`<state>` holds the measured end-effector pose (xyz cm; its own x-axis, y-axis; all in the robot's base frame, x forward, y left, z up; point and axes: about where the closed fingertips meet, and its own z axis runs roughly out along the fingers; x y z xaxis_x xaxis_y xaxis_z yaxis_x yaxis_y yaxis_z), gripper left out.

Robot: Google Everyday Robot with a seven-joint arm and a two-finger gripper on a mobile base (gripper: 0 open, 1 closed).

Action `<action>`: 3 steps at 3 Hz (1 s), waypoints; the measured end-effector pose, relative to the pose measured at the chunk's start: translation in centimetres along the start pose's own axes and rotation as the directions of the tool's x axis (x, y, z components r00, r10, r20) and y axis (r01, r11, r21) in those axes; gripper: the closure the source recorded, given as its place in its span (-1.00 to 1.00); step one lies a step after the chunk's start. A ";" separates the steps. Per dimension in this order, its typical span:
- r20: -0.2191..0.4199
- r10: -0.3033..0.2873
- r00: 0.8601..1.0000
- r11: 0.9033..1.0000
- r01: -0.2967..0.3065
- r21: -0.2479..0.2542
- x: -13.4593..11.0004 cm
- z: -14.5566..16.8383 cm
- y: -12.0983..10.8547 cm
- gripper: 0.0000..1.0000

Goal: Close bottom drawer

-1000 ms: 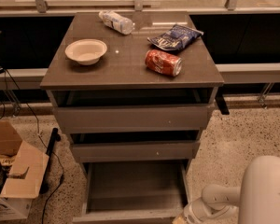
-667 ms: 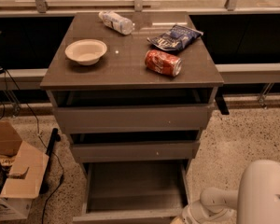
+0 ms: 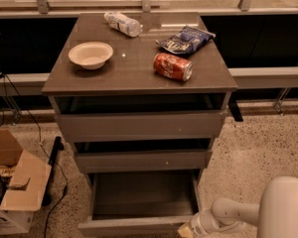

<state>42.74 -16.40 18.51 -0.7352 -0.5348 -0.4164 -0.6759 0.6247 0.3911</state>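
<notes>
— Where is the bottom drawer (image 3: 131,226)?

— It is the lowest of the three, and it is pulled far out over the speckled floor. Its shallow grey inside is open to view, and its flat front reaches almost to the lower edge of the view. The middle drawer (image 3: 141,160) and the top drawer (image 3: 139,125) above it each stand out a little (the top one more than the middle).

— And the gripper (image 3: 185,230)?

— It is low down at the bottom drawer's front right corner, on the end of the white arm (image 3: 236,212) that comes in from the right. Whether it is open or closed cannot be told from here, nor whether it touches the panel.

— What is on the cabinet top (image 3: 134,76)?

— A white bowl (image 3: 90,54) on the left, a red can (image 3: 173,66) lying on its side, a blue snack bag (image 3: 185,38) behind it, and a plastic bottle (image 3: 122,23) lying at the back. A cardboard box (image 3: 17,182) sits on the floor to the left.
</notes>
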 end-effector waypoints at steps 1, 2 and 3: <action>0.030 -0.030 0.999 1.000 0.030 0.007 -1.6 0.3 -0.5 1.00; 0.068 -0.063 0.996 0.998 0.063 0.005 -3.7 0.9 -1.7 1.00; 0.072 -0.064 0.995 0.998 0.063 0.018 -4.0 0.8 -2.3 1.00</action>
<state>47.24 -15.22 18.58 -0.6847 -0.5313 -0.4989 -0.7199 0.5998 0.3492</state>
